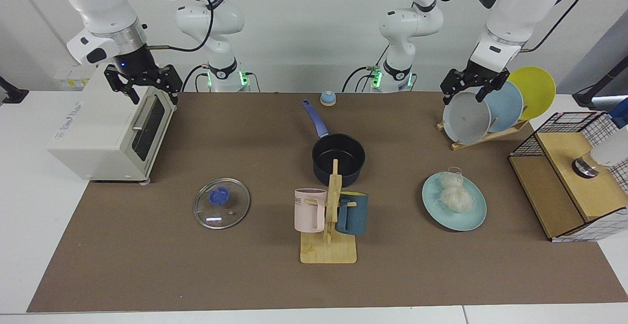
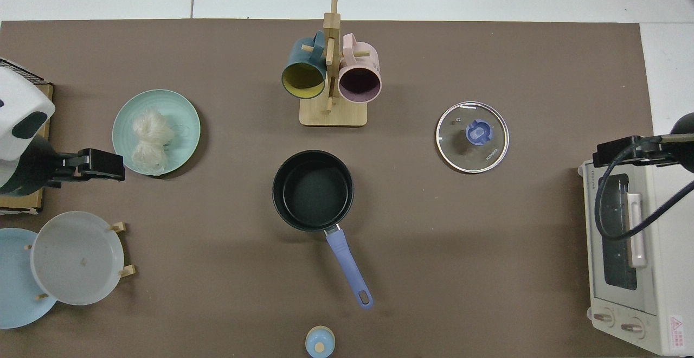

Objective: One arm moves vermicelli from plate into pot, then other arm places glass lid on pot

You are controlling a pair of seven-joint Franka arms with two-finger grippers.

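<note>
Both views are evenly and brightly lit from overhead, with soft, short shadows under the pot [image 1: 338, 159] and beside the plate [image 2: 184, 109] on the matte brown surface [image 1: 147, 255]. The glass lid [image 1: 222, 202] catches a small white glare streak (a ceiling lamp's reflection, it seems). Focus holds across both views; the white wall behind is near overexposed. Green indicator lights glow at the arm bases.

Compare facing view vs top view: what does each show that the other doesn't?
Facing only: yellow plate in the rack, both arm bases, most of the wire basket.

Top only: the pot interior in full, empty; the toaster oven knobs.

Both: vermicelli on the teal plate, glass lid flat on the mat, mug rack, left end effector and right end effector, both open and holding nothing.
</note>
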